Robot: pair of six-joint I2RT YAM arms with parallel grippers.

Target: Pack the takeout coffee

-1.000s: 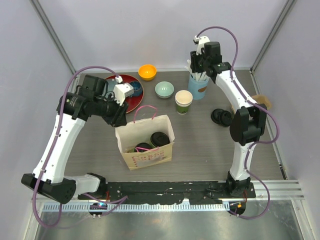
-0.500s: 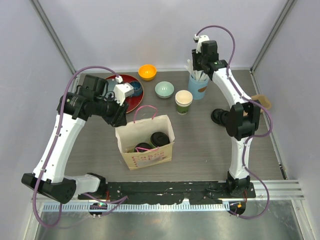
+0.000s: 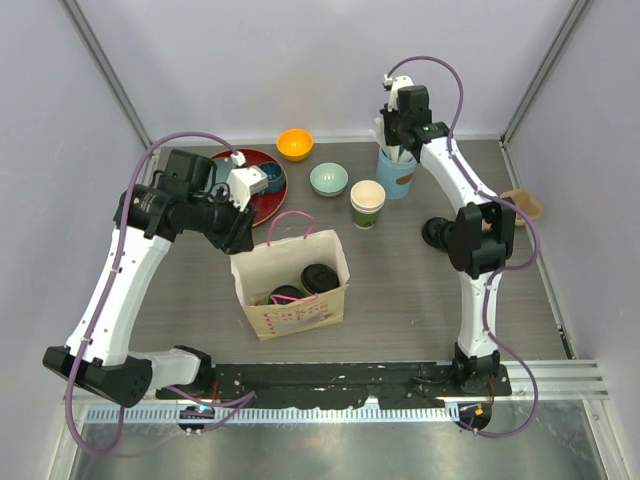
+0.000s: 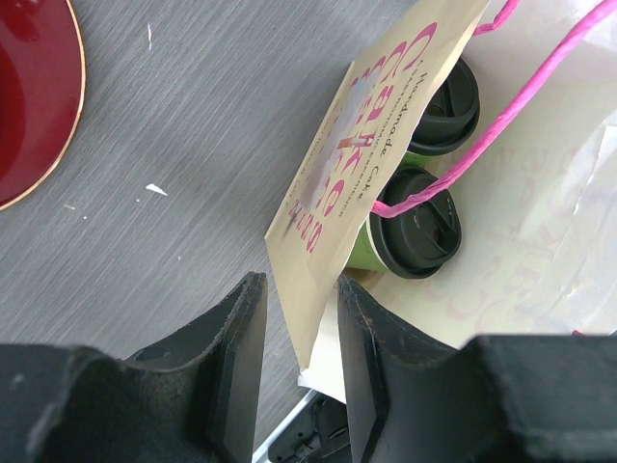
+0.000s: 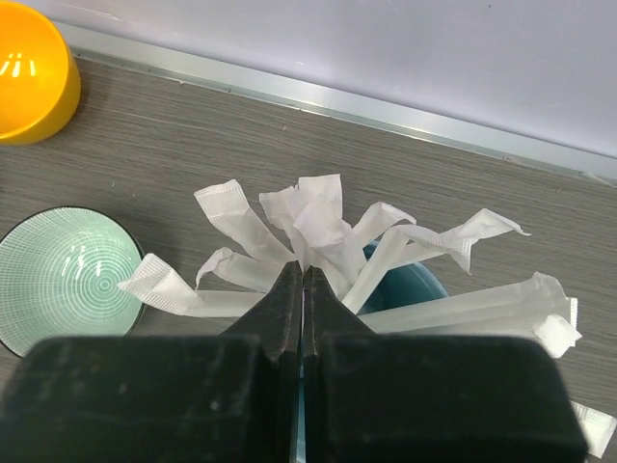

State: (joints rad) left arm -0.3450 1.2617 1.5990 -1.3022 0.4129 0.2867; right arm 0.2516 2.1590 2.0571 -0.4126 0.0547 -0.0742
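Observation:
Two takeout coffee cups with black lids (image 3: pixel 318 276) (image 3: pixel 288 294) stand inside the open paper bag (image 3: pixel 295 312). In the left wrist view their lids (image 4: pixel 448 92) (image 4: pixel 419 231) show past the bag's printed wall (image 4: pixel 357 154). My left gripper (image 3: pixel 239 243) (image 4: pixel 301 285) is open, and its fingers straddle the bag's back left corner with a gap beside the paper. My right gripper (image 3: pixel 395 147) (image 5: pixel 303 268) points down into the light-blue cup (image 3: pixel 397 176) (image 5: pixel 410 280). It is shut on a white wrapped stick (image 5: pixel 318 227).
A stack of paper cups (image 3: pixel 367 203) stands next to the light-blue cup. A green bowl (image 3: pixel 328 179) (image 5: pixel 63 275), an orange bowl (image 3: pixel 294 144) and a red plate (image 3: pixel 250 200) (image 4: pixel 29 96) holding a blue mug line the back. Spare black lids (image 3: pixel 438 233) lie at the right.
My right gripper has closed on the white stick, and the right arm's elbow has swung a little to the left. The left arm and the bag have not moved.

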